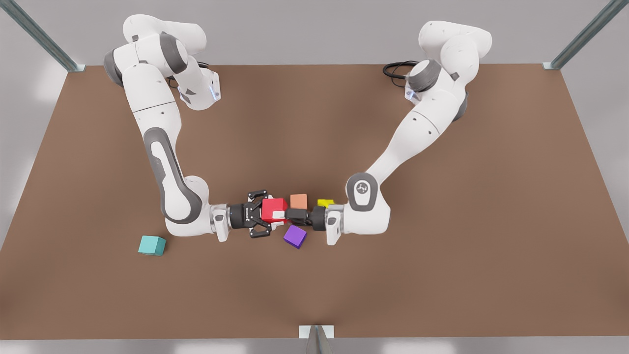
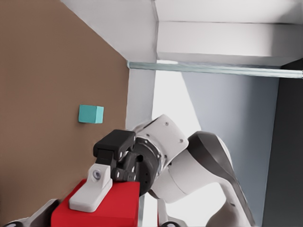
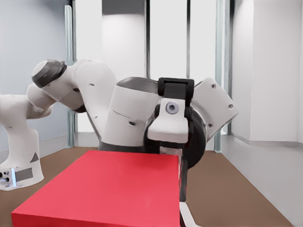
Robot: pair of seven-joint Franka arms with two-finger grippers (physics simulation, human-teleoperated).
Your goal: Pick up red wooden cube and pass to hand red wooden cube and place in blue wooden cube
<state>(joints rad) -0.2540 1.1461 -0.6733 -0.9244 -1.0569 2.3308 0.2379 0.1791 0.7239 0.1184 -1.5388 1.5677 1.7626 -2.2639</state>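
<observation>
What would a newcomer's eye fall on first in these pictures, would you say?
The red wooden cube, gripped mid-table by both hands: the right hand from the front view's left, the left hand from its right. The blue wooden cube sits alone toward the front view's left.

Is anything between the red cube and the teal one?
No loose thing does. The red wooden cube, gripped by the right gripper and left gripper mid-table, faces bare table toward the blue wooden cube.

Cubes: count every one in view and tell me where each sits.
5. The red wooden cube is held between both grippers; the salmon cube and yellow cube sit behind them, the purple cube in front, and the blue wooden cube towards the front view's left. The arms may hide more.
</observation>
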